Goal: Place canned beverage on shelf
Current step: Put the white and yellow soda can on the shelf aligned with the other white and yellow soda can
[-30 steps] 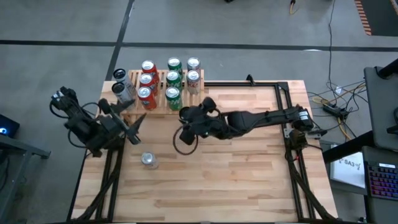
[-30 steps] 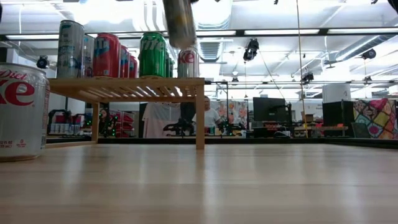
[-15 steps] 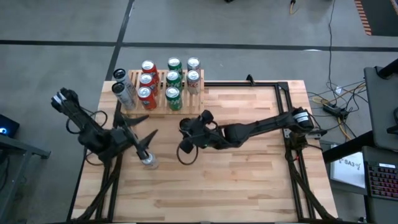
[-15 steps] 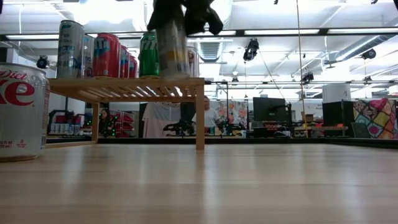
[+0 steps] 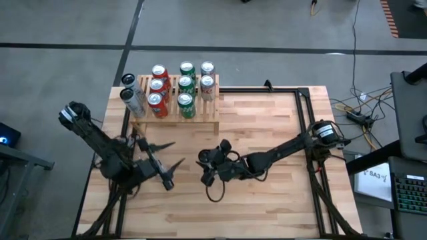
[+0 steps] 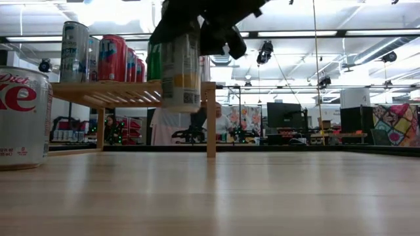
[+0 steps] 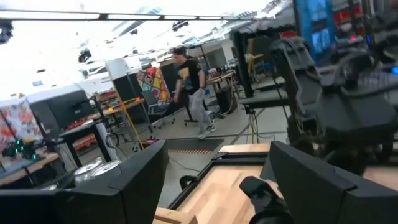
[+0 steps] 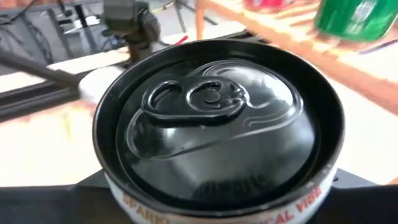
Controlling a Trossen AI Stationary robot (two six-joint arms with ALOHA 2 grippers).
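Can with a dark lid is pinched between the right gripper fingers, hanging clear above the table, in front of the shelf. Left gripper fingers spread, nothing between them; a Diet Coke can stands on the table far below their tips.

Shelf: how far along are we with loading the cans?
Done: several cans stand on the shelf. In hand: the right pincer grips a can clear of the table, short of the shelf. Left: set it on the shelf, then likely the Diet Coke can on the table; the left pincer is open.
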